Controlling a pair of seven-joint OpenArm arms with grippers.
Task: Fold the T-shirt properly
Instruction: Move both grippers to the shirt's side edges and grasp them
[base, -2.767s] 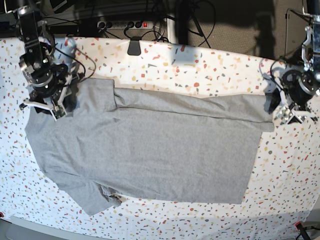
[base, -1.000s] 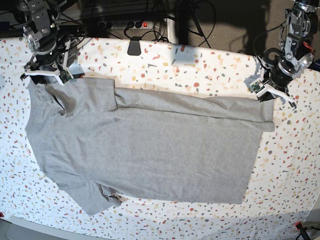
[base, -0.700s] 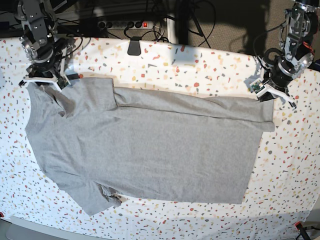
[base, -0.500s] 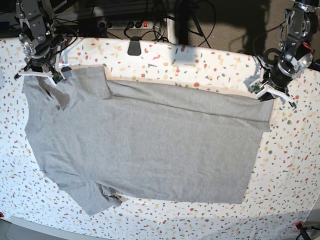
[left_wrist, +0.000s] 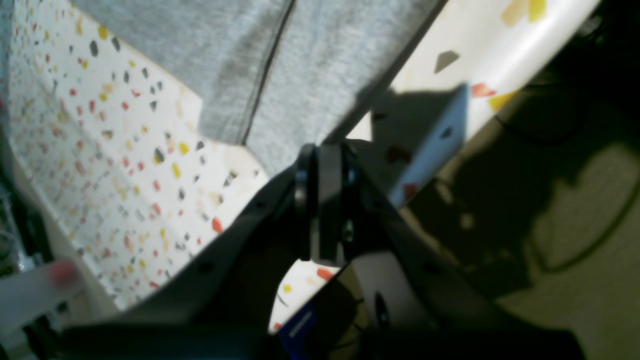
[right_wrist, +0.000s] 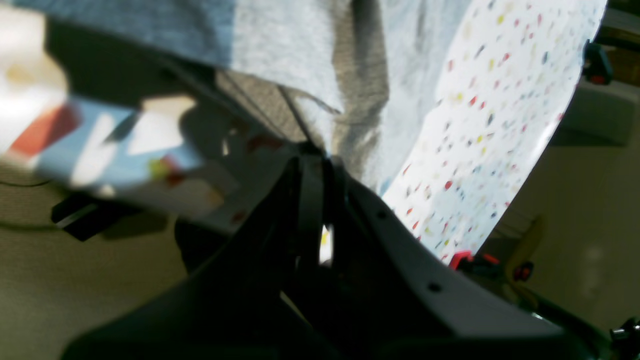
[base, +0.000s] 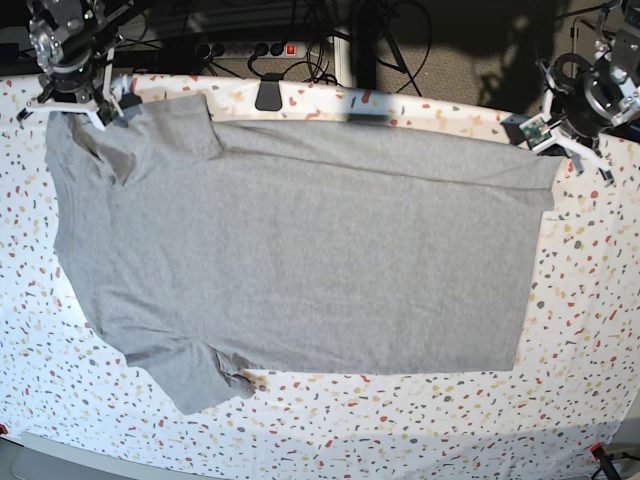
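We see the T-shirt (base: 300, 250) spread plain side up across the speckled table (base: 580, 330), filling most of the base frame, one sleeve at lower left. The right gripper (base: 72, 98), upper left of the frame, is clamped on the shirt's corner there. The left gripper (base: 560, 140), upper right, pinches the hem corner; in its wrist view the jaws meet on grey cloth (left_wrist: 300, 75).
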